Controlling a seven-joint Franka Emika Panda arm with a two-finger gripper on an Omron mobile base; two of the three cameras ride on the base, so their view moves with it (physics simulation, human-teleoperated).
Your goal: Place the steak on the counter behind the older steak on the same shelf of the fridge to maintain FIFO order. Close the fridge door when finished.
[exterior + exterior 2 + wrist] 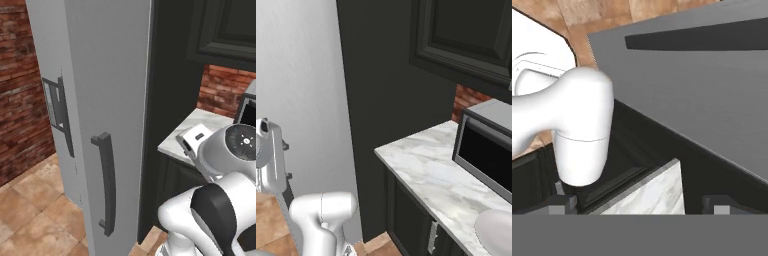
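The fridge (100,75) stands with its plain door open. The plain fridge door (120,110) carries a dark bar handle (106,185). The shelf is hidden behind the doors. The steak is out of view. The counter (426,170) runs right of a dark panel beside the fridge. In the hand view my gripper (639,204) is open with nothing between its fingertips (562,201). It looks down past the counter's marble corner (654,192) at the grey fridge door (702,95) and its handle (697,40).
A microwave (486,155) stands on the counter at the right, with a white dish (496,230) in front of it. Dark upper cabinets (466,35) hang above. The dispenser recess (55,105) is on the far door. Tiled floor (30,210) lies before the fridge.
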